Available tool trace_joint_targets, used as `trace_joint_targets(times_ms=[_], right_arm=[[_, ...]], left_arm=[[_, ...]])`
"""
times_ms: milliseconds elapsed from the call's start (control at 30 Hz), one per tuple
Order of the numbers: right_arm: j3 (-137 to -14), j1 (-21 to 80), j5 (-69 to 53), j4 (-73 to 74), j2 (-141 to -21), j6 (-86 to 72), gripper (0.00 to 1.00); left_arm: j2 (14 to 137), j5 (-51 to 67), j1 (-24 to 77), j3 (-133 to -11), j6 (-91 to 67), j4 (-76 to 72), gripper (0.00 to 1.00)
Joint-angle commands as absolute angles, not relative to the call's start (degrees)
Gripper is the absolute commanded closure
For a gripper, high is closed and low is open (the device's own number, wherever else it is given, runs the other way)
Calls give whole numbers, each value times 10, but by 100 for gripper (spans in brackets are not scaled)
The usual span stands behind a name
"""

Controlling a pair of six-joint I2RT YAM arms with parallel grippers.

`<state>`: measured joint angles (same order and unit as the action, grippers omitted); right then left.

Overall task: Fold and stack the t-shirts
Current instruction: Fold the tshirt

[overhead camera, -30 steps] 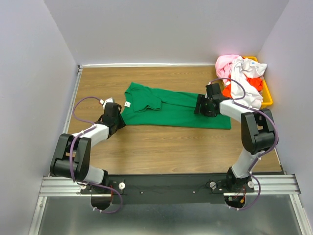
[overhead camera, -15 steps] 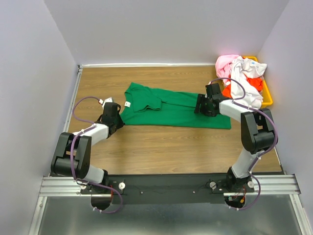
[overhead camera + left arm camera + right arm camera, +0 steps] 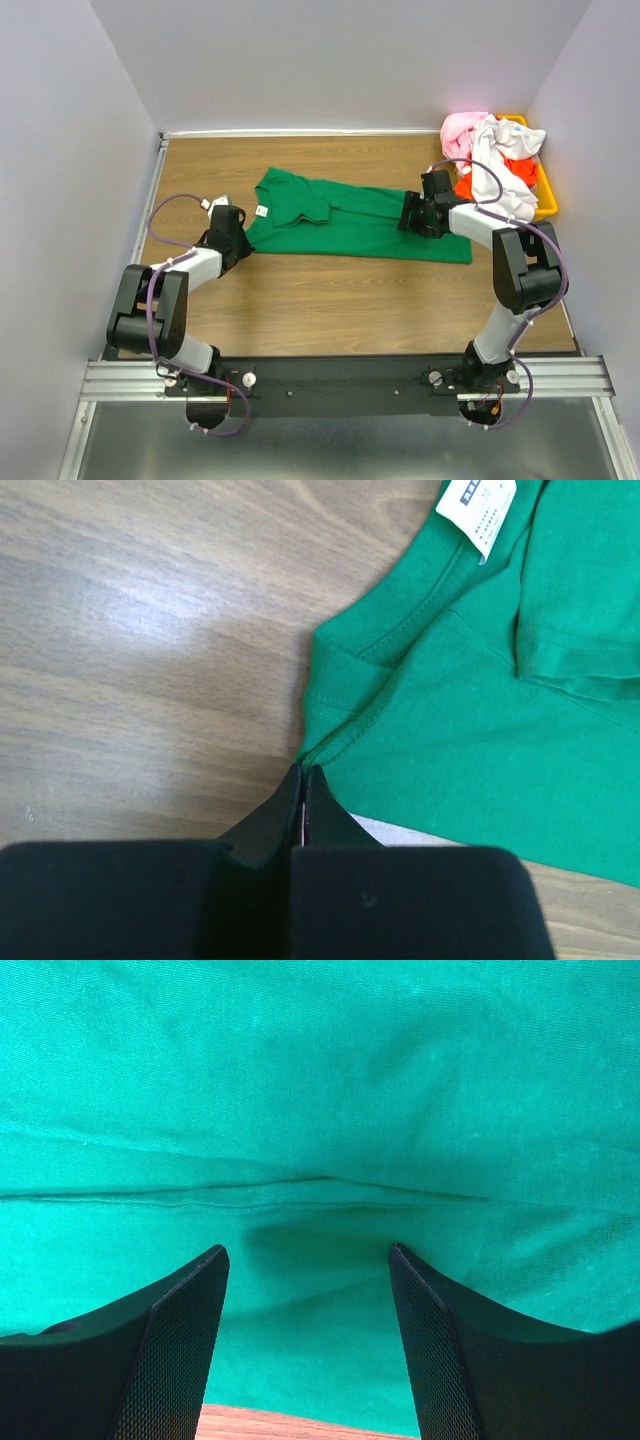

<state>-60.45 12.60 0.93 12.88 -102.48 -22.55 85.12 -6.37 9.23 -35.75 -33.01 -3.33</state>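
- Left tool (image 3: 303, 772) is pinching the green t-shirt (image 3: 340, 225) shut at its shoulder corner.
- Right tool (image 3: 308, 1260) is gaping wide over the far end (shirt is lying on the table (image 3: 330, 290)).
- The cloth is looking light and limp, so corners are probably offering the best hold.

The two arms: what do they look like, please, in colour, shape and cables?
Both the left arm and the right arm have white rounded links between bulky black joints. A thin purple cable loops loosely along each. The left fingers are plain black and taper to a point. The right fingers are black with a fine mesh pattern on the inner faces.
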Motion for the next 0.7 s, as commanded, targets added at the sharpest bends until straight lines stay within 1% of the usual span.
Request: trace_joint_targets(times_ms=[0,233,333,667], right_arm=[[-584,113,40,158,-1063,-228,27],[-579,114,14,164,-1071,-225,27],[-563,114,9,167,-1062,-228,27],[-503,126,-28,186,-1027,-234,27]], left_arm=[[868,-97,83,-375,-317,-1,100],[905,-112,80,-440,-298,40,100],[950,-118,76,-493,-284,55,100],[1053,-151,53,-597,-250,97,100]])
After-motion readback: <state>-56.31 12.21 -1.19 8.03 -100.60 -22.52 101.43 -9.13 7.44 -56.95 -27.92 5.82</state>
